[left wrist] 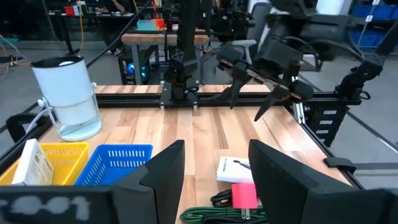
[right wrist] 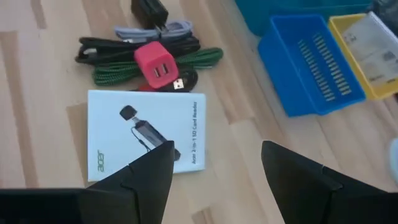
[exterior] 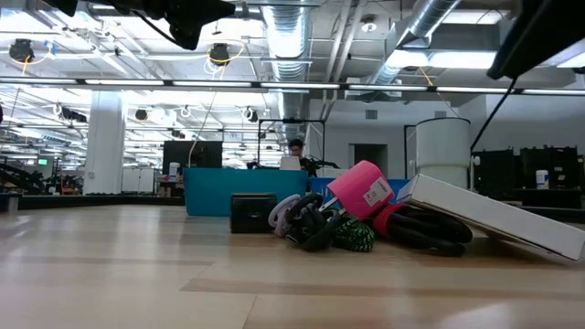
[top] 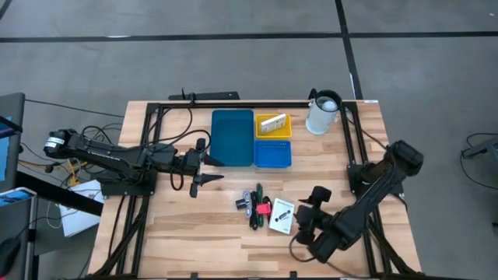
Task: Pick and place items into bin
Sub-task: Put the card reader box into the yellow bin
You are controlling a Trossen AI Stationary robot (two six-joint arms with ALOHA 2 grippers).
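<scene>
Boxed card (top: 282, 215) right of cable pile (top: 254, 205), both before trays (top: 252, 139).

Even overhead light, soft shadows, blur close to the wrist lenses

Bright ceiling strip lamps (exterior: 110, 84) glare white in the low view, and the pale wooden slatted desk (top: 194, 233) is evenly lit from above, with only faint shadows under the dark arms. In the left wrist view the near dark gripper smears out of focus, and in the right wrist view the white printed card box (right wrist: 146, 134) reads fairly sharp.
</scene>
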